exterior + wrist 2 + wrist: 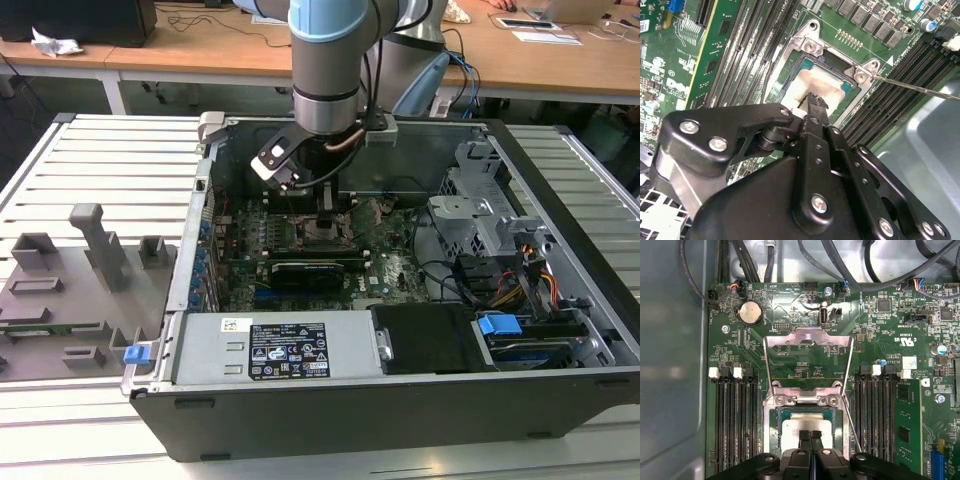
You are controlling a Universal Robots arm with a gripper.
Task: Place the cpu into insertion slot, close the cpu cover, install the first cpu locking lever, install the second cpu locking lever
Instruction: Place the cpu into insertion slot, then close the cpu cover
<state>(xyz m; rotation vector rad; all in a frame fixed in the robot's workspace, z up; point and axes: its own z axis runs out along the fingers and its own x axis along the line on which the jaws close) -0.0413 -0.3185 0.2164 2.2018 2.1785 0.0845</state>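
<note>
We see the arm reaching down into the open computer case (560,200) on the desk (100,150). Its hand (328,208) is low over the green board (390,260), near the middle of the exterior view. In that view a grey fixture tray (60,290) lies at nine o'clock from the case.

In both wrist views the hand (811,436) (812,100) has its two fingers pressed together with nothing between them. Their tips are at the pale face of the cpu (792,426) (815,82), though we cannot tell whether they touch it. The cpu lies flat in the insertion slot (768,432). The cpu cover (807,338) is swung open off the slot, with bare board showing through its window. A thin lever rod (912,86) juts from the slot's corner across the memory slots (900,65).
</note>
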